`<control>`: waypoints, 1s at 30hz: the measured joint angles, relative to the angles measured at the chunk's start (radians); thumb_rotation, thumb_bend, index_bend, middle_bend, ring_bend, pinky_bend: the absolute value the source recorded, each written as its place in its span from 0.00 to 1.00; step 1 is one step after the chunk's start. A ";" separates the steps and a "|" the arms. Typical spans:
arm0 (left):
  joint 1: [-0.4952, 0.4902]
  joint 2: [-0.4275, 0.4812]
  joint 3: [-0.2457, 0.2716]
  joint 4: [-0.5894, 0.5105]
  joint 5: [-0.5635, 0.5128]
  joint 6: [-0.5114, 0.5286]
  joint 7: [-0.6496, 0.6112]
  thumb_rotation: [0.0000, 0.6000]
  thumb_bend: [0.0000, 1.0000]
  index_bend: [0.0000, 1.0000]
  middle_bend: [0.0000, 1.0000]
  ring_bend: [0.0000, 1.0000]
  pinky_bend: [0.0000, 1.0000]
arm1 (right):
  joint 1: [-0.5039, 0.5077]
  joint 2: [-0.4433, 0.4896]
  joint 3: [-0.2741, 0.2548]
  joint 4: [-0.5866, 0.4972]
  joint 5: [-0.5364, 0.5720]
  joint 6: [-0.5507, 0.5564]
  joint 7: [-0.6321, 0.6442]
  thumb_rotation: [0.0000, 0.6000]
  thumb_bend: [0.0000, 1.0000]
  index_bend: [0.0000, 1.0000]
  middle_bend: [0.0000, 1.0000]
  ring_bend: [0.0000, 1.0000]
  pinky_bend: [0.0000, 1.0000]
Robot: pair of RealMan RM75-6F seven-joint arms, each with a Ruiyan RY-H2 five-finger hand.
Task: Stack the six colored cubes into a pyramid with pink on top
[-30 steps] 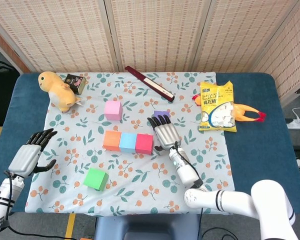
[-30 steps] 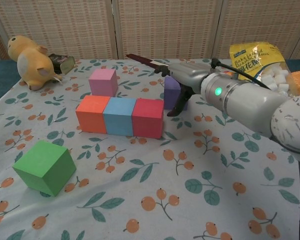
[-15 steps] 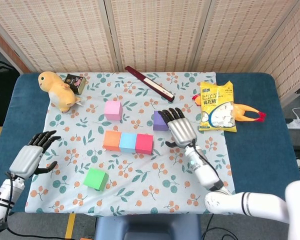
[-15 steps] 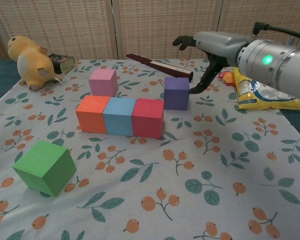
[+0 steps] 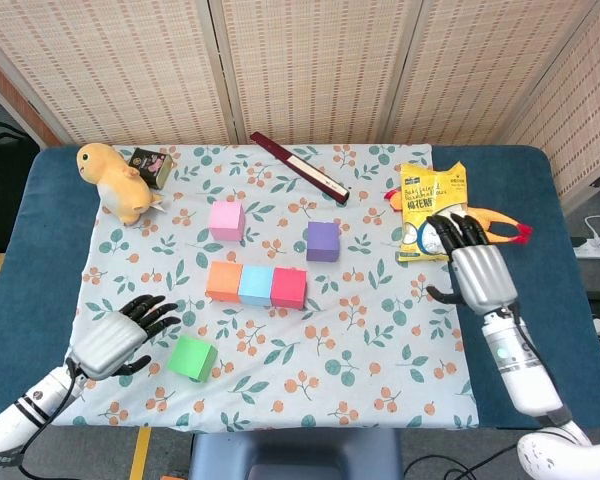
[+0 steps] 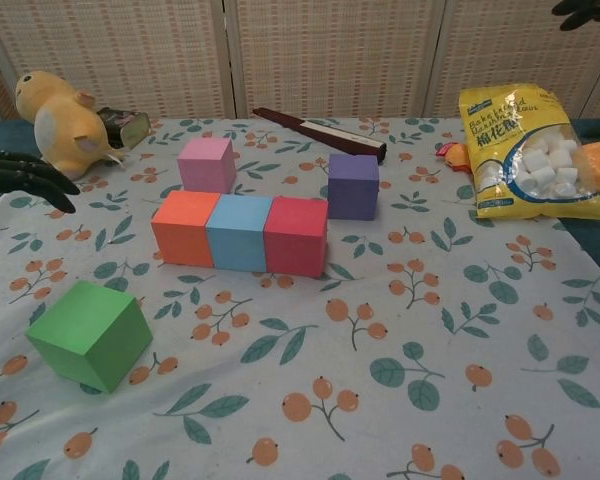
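Nearest the camera, low in the left of the head view, the left robot hand point(image 5: 115, 336) hovers over the floral tablecloth point(image 5: 380, 340) with its dark fingers spread and nothing in them; just to its right sits the green foam cube point(image 5: 192, 358), close but apart from it. The chest view shows only that hand's black fingertips point(image 6: 20, 175) entering at the left edge, while the green cube point(image 6: 88, 333) fills the lower left of the frame.

Further in, at mid-frame, three cubes stand in a touching row: orange foam cube point(image 5: 223, 281), light blue foam cube point(image 5: 255, 285) and red foam cube point(image 5: 289, 287), left to right. The chest view shows their front faces and flush top edges, which the head view flattens.

To the right of mid-frame in the head view, the right robot hand point(image 5: 475, 270) is raised over the right edge of the cloth, fingers apart and empty, overlapping the lower corner of the yellow bag of white marshmallows point(image 5: 431, 214). The chest view catches only a dark fingertip at its top right corner, and shows the bag uncovered.

Behind the row, the pink foam cube point(image 5: 226, 220) stands alone up and left, and the purple foam cube point(image 5: 322, 241) alone up and right, both apart from the row.

Farthest back lie a dark red flat stick point(image 5: 298, 167), a yellow plush toy point(image 5: 116, 181) at upper left with a small dark box point(image 5: 150, 166) beside it, and a rubber chicken toy point(image 5: 495, 225) behind the bag. The blue table point(image 5: 570, 270) shows around the cloth in the head view, and at the upper left and right edges of the chest view.
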 measured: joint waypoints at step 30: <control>-0.020 -0.220 0.008 0.022 -0.197 -0.147 0.365 1.00 0.32 0.17 0.12 0.15 0.23 | -0.171 0.038 -0.018 0.049 -0.133 0.045 0.204 1.00 0.08 0.00 0.07 0.00 0.00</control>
